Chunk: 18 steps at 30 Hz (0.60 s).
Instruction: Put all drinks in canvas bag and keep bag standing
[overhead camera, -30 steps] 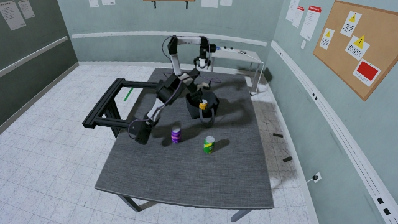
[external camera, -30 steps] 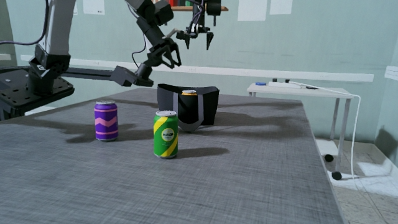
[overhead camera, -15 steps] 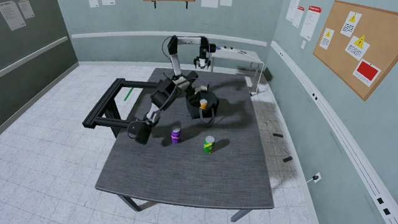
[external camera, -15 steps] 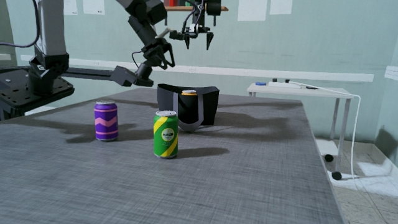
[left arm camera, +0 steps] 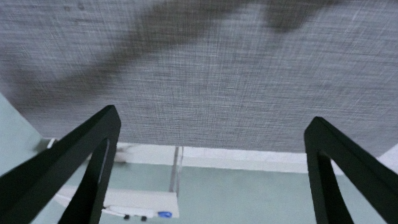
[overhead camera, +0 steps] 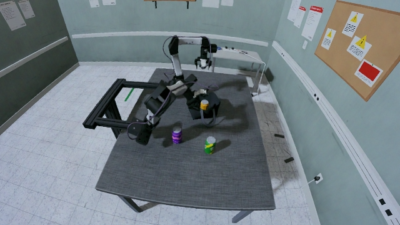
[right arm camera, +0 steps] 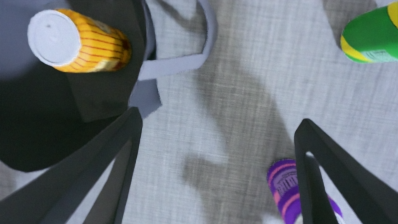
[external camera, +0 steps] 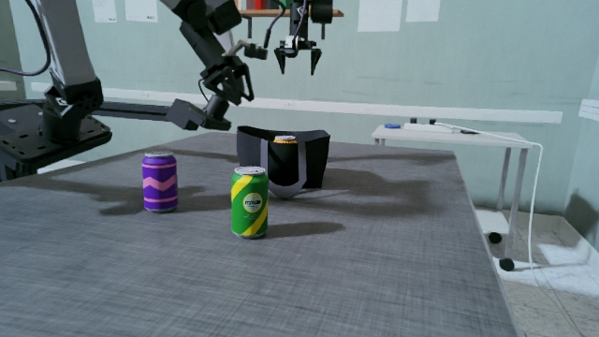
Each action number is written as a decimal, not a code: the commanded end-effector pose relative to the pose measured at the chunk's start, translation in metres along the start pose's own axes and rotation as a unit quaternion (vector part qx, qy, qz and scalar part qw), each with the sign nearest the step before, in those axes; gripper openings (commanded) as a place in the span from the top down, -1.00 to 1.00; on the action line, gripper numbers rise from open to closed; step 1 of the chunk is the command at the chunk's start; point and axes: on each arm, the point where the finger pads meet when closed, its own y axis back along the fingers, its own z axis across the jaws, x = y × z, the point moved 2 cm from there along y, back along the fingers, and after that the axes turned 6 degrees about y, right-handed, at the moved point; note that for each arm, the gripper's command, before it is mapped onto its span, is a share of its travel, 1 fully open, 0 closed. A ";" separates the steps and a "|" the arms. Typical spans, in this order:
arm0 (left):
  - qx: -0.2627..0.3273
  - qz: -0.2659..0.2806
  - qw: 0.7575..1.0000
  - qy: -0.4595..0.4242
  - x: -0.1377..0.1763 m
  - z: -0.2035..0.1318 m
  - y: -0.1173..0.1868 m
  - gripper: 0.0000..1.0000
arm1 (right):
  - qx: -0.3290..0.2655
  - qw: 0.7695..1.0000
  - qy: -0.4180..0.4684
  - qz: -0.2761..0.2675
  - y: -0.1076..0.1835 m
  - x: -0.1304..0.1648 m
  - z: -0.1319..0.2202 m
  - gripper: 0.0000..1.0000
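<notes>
A grey table (overhead camera: 187,175) (external camera: 299,290) (left arm camera: 215,90) (right arm camera: 240,30) bears the standing black bag (overhead camera: 194,113) (external camera: 314,161) (right arm camera: 102,95), an orange can (overhead camera: 204,105) (external camera: 284,139) (right arm camera: 92,45) inside. Both the left claw (overhead camera: 203,66) (external camera: 298,73) (left arm camera: 213,118) and right claw (overhead camera: 191,96) (external camera: 245,99) (right arm camera: 218,119) hang open, empty. The green can (overhead camera: 210,145) (external camera: 250,203) (right arm camera: 370,37) and purple can (overhead camera: 177,136) (external camera: 160,183) (right arm camera: 286,189) stand outside, apart.
</notes>
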 end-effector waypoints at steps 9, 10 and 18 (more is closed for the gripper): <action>-0.007 0.002 1.000 0.001 0.000 0.003 -0.001 -1.00 | -0.010 1.000 -0.009 -0.008 0.010 0.002 -0.023 -0.73; -0.007 0.002 1.000 0.001 0.000 0.003 -0.001 -1.00 | -0.013 1.000 -0.011 -0.013 0.010 0.000 -0.018 -0.73; -0.007 0.002 1.000 0.001 0.000 0.003 -0.001 -1.00 | -0.013 1.000 -0.006 -0.011 0.008 0.001 -0.015 -0.73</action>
